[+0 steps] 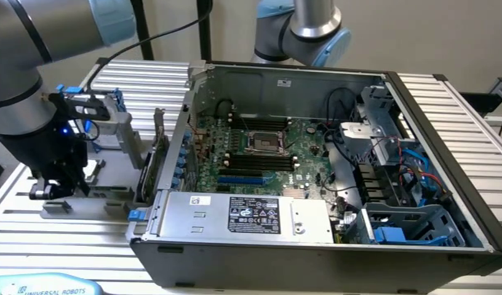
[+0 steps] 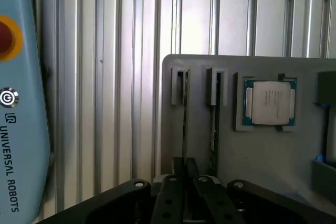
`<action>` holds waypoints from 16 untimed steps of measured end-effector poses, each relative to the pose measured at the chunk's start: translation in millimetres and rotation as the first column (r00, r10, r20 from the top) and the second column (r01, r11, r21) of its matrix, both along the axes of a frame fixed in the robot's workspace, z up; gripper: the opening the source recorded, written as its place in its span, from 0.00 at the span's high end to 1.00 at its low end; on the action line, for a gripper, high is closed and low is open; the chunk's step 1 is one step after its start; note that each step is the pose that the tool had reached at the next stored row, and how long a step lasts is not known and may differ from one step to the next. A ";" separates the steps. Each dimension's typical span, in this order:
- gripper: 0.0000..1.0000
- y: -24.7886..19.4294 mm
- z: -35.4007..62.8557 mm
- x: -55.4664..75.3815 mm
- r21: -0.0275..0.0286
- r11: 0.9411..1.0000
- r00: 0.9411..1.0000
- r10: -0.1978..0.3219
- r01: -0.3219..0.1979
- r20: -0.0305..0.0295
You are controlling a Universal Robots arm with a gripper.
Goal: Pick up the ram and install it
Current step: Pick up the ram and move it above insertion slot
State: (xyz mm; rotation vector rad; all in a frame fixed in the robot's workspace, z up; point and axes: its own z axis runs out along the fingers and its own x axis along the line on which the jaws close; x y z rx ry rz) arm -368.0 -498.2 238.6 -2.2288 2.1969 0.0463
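A grey parts tray [image 2: 262, 150] carries one thin ram stick standing on edge in a narrow slot. The nearer ram [image 2: 185, 124] runs straight in between my gripper's black fingers [image 2: 178, 169], which are closed together on its end; the stick is lifted out of its slot. The second ram stick [image 2: 214, 129] stands one slot over. In the exterior view my gripper [image 1: 61, 189] is low over the tray [image 1: 103, 184], on that view's left of the open computer case. The black memory slots [image 1: 255, 161] lie on the motherboard inside the case.
A silver processor chip [image 2: 270, 103] rests in a pocket of the tray beside the stick. A light-blue teach pendant [image 2: 21, 129] with a red button lies on the ribbed aluminium table. The case wall [image 1: 173, 153] stands between tray and motherboard. A second arm [image 1: 304, 27] rises behind the case.
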 end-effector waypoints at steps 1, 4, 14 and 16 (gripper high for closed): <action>0.86 0.0 3.7 0.1 0.001 1.000 1.000 0.001 -0.001 0.000; 0.86 0.0 15.8 1.3 0.004 1.000 1.000 0.006 -0.006 0.000; 0.86 0.0 49.6 12.1 0.029 0.999 0.999 0.046 -0.046 -0.001; 0.86 0.0 56.3 14.5 0.035 0.998 0.999 0.054 -0.054 0.000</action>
